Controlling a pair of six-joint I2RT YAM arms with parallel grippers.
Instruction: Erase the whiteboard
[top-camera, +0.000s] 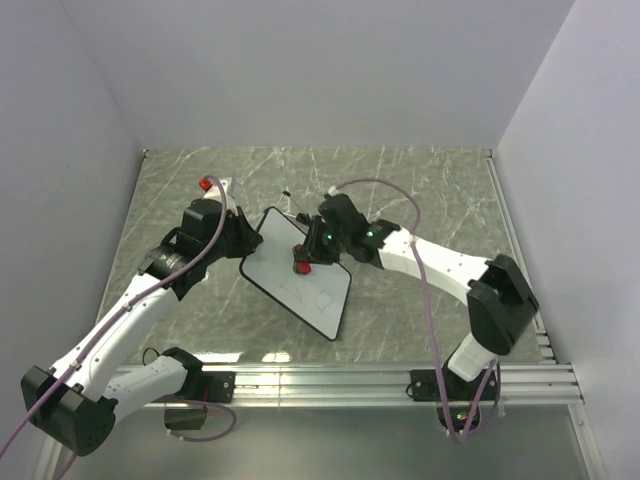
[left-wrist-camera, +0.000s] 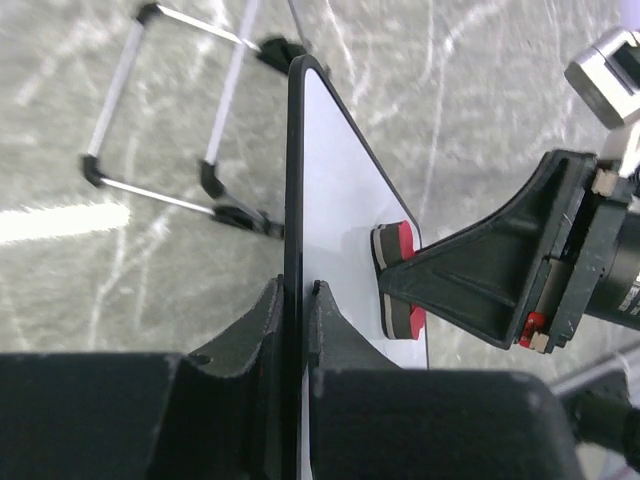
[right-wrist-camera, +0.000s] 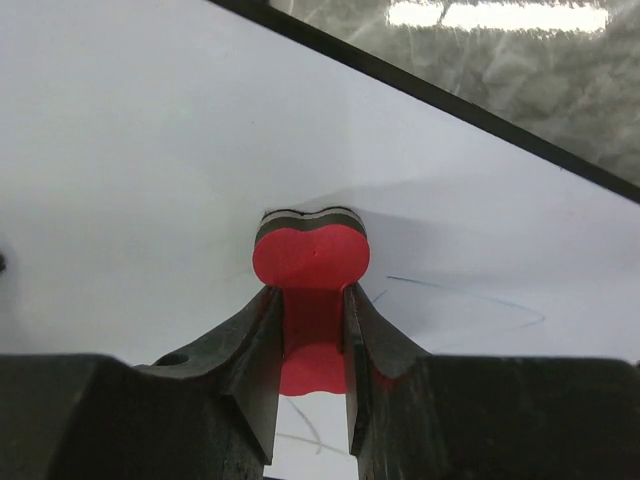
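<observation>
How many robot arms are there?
2. The left arm reaches from the near left, left gripper clamped on the edge of the whiteboard. The right arm reaches from the near right, right gripper holding the red eraser against it. None looks hidden.

The whiteboard (top-camera: 312, 300) is a flat white rectangle with rounded corners and a thin black frame. It is at the middle of the surface, turned diamond-wise, with one corner pointing far and one near. Its left edge is pinched between the left fingers (left-wrist-camera: 250, 345), and the board is tilted rather than lying flat. Thin silvery stand rods with black joints show behind its back. Faint scribbles mark its near half. A fine blue line curves just beside the red eraser (right-wrist-camera: 310, 255), which is pressed against its face.
</observation>
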